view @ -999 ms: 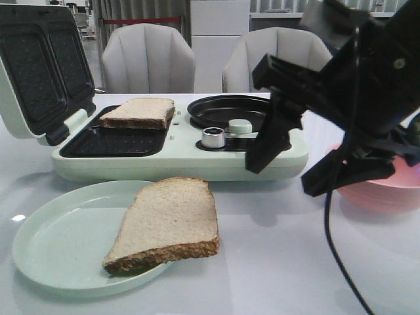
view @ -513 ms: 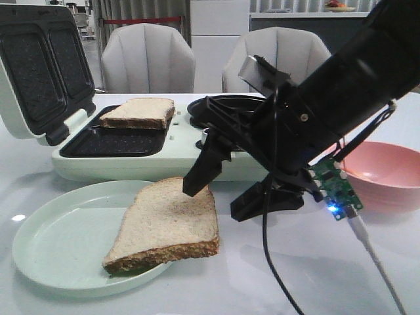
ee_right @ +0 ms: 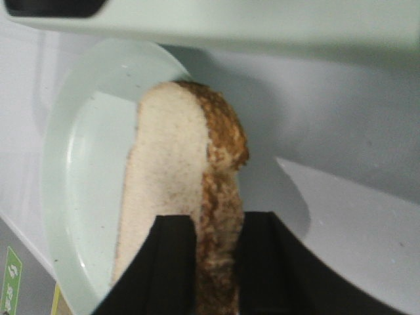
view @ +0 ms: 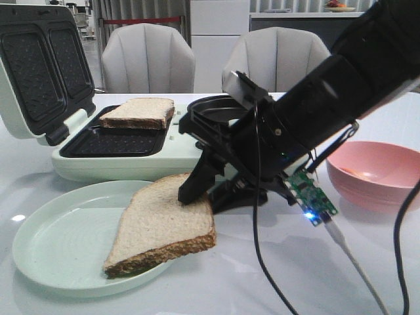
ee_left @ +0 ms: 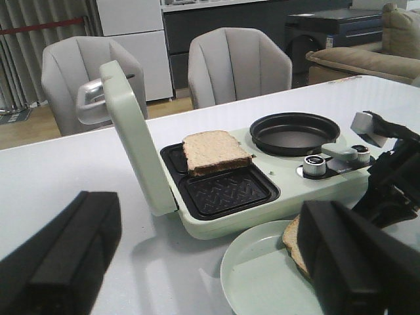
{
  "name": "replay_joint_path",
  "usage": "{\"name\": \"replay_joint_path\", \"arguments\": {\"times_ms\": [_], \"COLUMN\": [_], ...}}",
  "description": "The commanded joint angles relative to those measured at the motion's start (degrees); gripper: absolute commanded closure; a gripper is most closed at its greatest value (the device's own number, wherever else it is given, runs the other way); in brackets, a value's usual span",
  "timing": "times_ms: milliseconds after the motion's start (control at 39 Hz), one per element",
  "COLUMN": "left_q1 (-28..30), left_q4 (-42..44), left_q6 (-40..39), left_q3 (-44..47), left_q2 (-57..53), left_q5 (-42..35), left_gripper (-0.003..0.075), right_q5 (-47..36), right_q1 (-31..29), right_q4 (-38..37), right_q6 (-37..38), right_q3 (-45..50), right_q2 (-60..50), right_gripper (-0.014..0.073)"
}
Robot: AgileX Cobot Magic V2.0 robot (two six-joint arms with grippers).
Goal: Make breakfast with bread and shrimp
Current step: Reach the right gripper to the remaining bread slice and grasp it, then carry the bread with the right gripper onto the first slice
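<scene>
One bread slice [view: 161,226] lies half on the pale green plate [view: 59,243], its right edge slightly raised. My right gripper [view: 200,200] is shut on that edge; in the right wrist view [ee_right: 216,262] its black fingers [ee_right: 174,262] press both sides of the brown crust [ee_right: 220,164]. The second bread slice [view: 138,111] rests in the far well of the open sandwich maker [view: 131,161], and also shows in the left wrist view [ee_left: 213,151]. My left gripper [ee_left: 210,213] is open, empty and well short of the plate [ee_left: 262,282]. No shrimp shows.
The sandwich maker's lid [view: 39,72] stands open at the left. Its round black pan [ee_left: 292,131] and knob [ee_left: 314,164] are on the right side. A pink bowl [view: 380,174] sits at the right. Two grey chairs [view: 147,59] stand behind the table.
My right arm has swung left and down from above the pink bowl to the plate, and its fingers have closed on the slice's right edge, shifting it slightly.
</scene>
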Motion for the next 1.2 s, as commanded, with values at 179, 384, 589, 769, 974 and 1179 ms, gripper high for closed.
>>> {"name": "replay_joint_path", "arguments": {"times_ms": [179,384,589,769,974,1179], "left_q1": [-0.48,-0.48,-0.48,-0.48,-0.48,-0.48], "left_q4": [-0.48,-0.38,-0.38,-0.38,-0.38,-0.38], "left_q6": [-0.64,-0.64,-0.64,-0.64,-0.64,-0.64], "left_q3": [-1.51,-1.51,-1.51,-1.51,-1.51,-1.51], "left_q2": [-0.95,-0.95,-0.95,-0.95,-0.95,-0.95], "left_q5": [-4.74,-4.74,-4.74,-4.74,-4.74,-4.74], "left_gripper": [0.0115,0.0115,0.0115,0.0115,0.0115,0.0115], "right_q5": [5.98,11.05,6.3,5.61,2.32,1.1], "right_q1": [-2.21,-2.09,-2.04,-0.82,2.09,2.55], "right_q4": [4.55,13.8,27.97,27.97,27.97,27.97], "right_q6": [-3.84,-8.58,-17.11,-18.45,-18.45,-18.45], "right_q3": [-3.54,-7.87,-12.47,-19.3,-26.51,-30.6], "right_q2": [-8.64,-9.05,-7.39,-2.19,3.96,8.03], "right_gripper": [0.0389,0.0389,0.0389,0.0389,0.0389,0.0386]}}
